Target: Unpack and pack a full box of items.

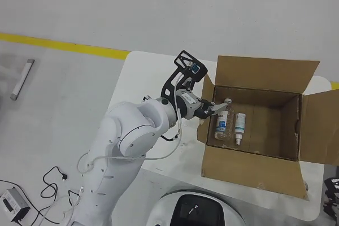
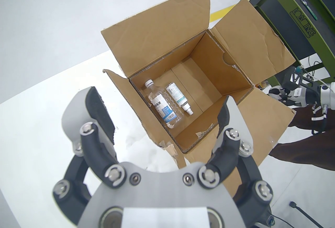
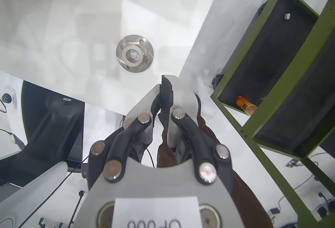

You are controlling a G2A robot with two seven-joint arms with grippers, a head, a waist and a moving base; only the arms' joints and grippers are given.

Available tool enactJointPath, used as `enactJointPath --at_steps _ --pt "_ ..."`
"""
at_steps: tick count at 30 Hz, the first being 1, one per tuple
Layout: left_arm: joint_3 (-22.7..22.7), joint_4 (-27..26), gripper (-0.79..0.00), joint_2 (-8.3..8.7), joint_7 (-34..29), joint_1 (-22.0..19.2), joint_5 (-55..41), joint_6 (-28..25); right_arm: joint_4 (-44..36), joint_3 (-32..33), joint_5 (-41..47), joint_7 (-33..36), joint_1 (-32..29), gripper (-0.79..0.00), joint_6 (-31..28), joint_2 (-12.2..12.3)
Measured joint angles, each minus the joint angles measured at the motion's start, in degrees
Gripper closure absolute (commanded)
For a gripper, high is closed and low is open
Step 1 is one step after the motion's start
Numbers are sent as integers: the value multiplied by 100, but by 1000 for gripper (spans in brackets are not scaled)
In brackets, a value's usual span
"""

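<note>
Closest to the lens, my left claw (image 2: 159, 95) hangs with its two fingers spread wide apart, gripping nothing. It sits above the side wall of the cardboard box (image 2: 217, 66), whose four flaps are folded outward. The box stands on the white table (image 2: 39, 108).

Straight below and just ahead of my fingertips, two bottles lie flat on the box floor against the wall on my claw's side. The clear bottle (image 2: 163, 108), with a white cap and a blue-and-white label, is the one closer to my left claw. The small spray bottle (image 2: 179, 98) lies just beside it on the far side, parallel to it, with its nozzle pointing the opposite way to the cap. I cannot tell whether the two touch.

My right claw (image 3: 165, 87) is well apart from the left one, beyond the far side of the box. Its fingers are pressed together, pad to pad. Ahead of its tips a round metal flange (image 3: 134, 53) lies flat on the table. Off to one side of this claw stands a green rack (image 3: 261, 114), with an orange bottle (image 3: 244, 104) lying on its shelf.
</note>
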Motion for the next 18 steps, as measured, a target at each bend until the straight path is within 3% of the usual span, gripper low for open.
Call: enactJointPath --at_steps 4,5,7,8,18 --pt "0 0 -785 0 0 0 0 0 -59 -269 -199 87 171 -71 3 29" --pt "0 0 -785 0 0 0 0 0 -62 -331 -247 104 209 -105 16 35" --pt "0 0 -785 0 0 0 0 0 -59 -398 -328 133 264 -249 32 44" --pt "0 0 -785 0 0 0 0 0 -45 -435 -387 154 298 -277 36 51" --pt "0 0 -785 0 0 0 0 0 60 -805 -847 322 565 -305 50 101"
